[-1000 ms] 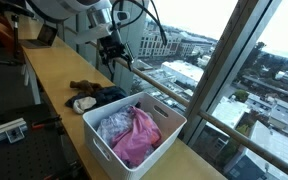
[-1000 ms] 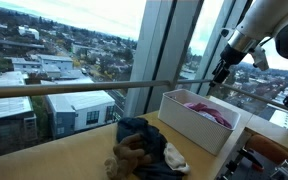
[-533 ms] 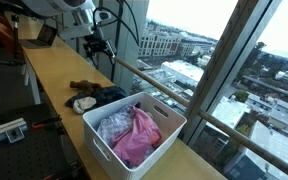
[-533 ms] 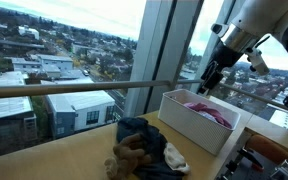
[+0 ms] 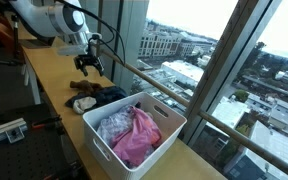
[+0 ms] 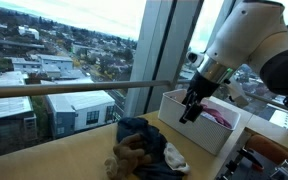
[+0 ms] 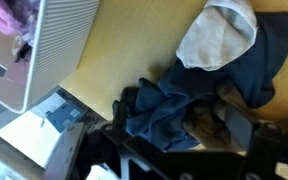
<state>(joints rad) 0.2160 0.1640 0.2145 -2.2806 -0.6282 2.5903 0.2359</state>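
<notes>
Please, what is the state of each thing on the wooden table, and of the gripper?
White rectangular plastic bin: upright, holds pink fabric.
Dark blue garment: crumpled on the wooden table.
Cream cloth: partly on the blue garment.
Brown cloth: bunched beside it.
Robotiq gripper: open, empty, above the garments.

High-rise office; window counter (image 5: 50,78) overlooks city rooftops (image 6: 46,68).

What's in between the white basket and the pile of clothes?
Nothing but bare wooden table; the wrist view shows that strip between the white basket and the clothes.
</notes>
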